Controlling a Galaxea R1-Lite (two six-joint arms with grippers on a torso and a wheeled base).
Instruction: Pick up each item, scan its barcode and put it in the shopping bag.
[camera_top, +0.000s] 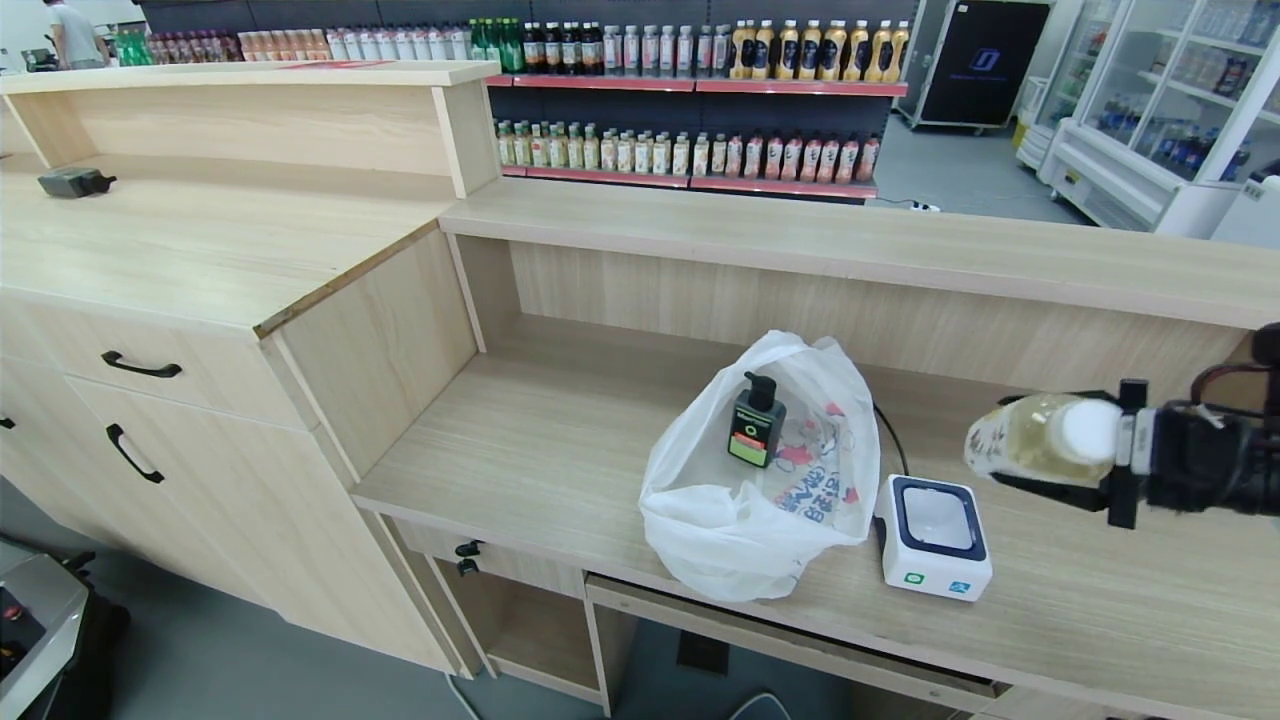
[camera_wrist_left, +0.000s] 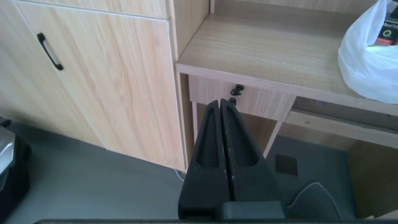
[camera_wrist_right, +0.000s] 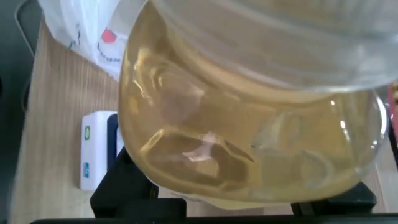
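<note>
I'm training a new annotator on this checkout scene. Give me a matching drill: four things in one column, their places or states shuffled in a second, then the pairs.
1. pump bottle
2. scanner
3. drink bottle
4. left gripper

A. jaws shut, low in front of the counter
B. held in the right gripper
C. inside the shopping bag
D. on the counter, right of the shopping bag

Pairs: 1-C, 2-D, 3-B, 4-A.

Head view high over counter (camera_top: 520, 450), left wrist low before it, right wrist against bottle (camera_wrist_right: 249, 124), bag (camera_top: 720, 540) shared
</note>
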